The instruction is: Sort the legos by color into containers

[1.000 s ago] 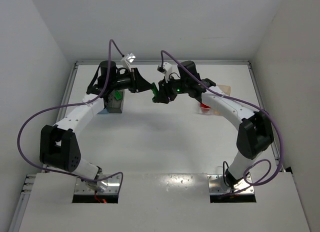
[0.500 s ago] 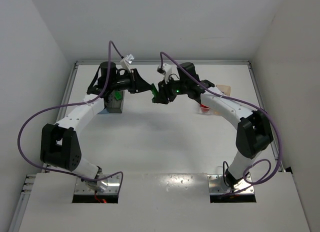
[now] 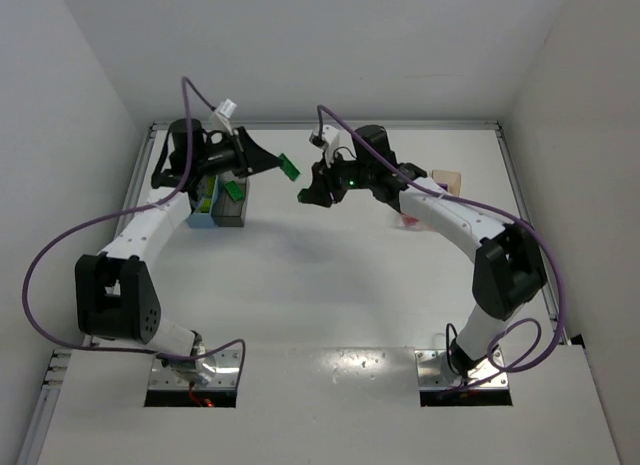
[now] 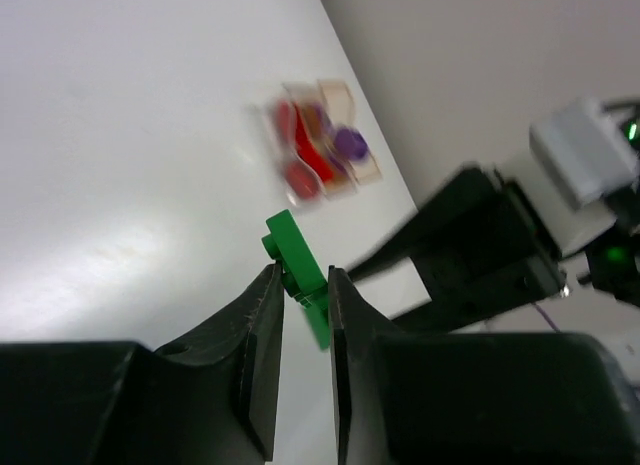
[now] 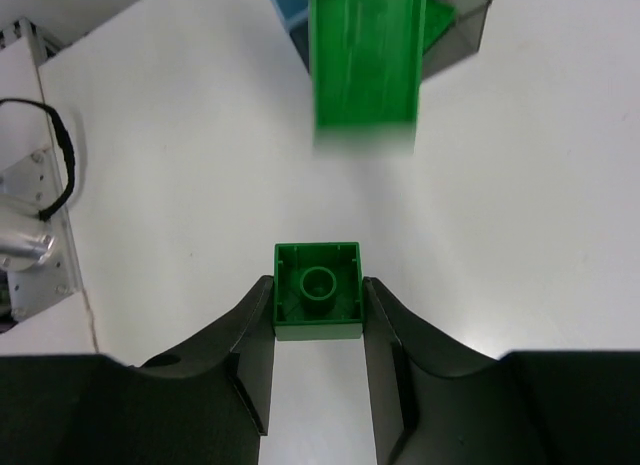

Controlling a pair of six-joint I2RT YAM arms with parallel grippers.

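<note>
My left gripper [image 3: 283, 164] is shut on a flat green lego [image 4: 296, 272], held in the air to the right of the dark grey bin [image 3: 238, 217]. A green lego [image 3: 233, 190] lies in that bin. My right gripper [image 5: 318, 297] [image 3: 306, 195] is shut on a square green lego [image 5: 318, 289], its hollow underside towards the camera, just right of the left gripper. The flat green lego [image 5: 365, 65] shows blurred ahead of it. A light blue bin [image 3: 201, 221] stands against the grey one.
At the back right a clear bin [image 3: 408, 223] with red pieces stands next to a tan bin [image 3: 449, 177]. In the left wrist view both appear blurred [image 4: 318, 150], with red and purple pieces. The table's raised rails run along the far and side edges.
The two grippers were joined at one green clump. They have pulled apart: the left arm swung left with the flat green lego, and the right stayed put with the square one.
</note>
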